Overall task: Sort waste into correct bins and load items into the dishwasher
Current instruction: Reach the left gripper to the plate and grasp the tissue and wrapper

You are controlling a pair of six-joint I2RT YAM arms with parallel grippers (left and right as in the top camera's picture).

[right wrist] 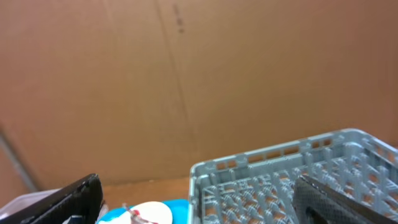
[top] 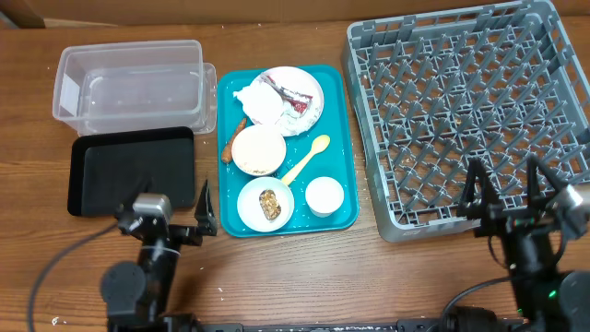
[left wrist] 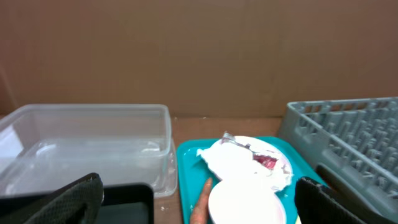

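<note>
Presently left tool (left wrist: 199, 182) and right tool (top: 505, 189) gape fully, empty. Crumpled white paper napkin (top: 259, 101) lies ahead of left tool on round white plate (top: 312, 85); a deep grasp risks dragging plate.

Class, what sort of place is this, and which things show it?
Probably a robot workbench staged as a dish-clearing station: a grey dish rack, a teal tray with a dirty bowl, and a cardboard backdrop.

Grey peg rack (top: 466, 111) sits at 3 o'clock, clear tub (top: 129, 83) at 10, black tray (top: 134, 171) at 9. Centrally: plate (top: 310, 81) carrying napkin (top: 258, 100) and wrapper (top: 295, 98) at 12; bowl (top: 257, 150); spoon (top: 306, 159); cup (top: 324, 196); second bowl (top: 249, 210) holding brown chunk (top: 269, 205) at 6.
</note>
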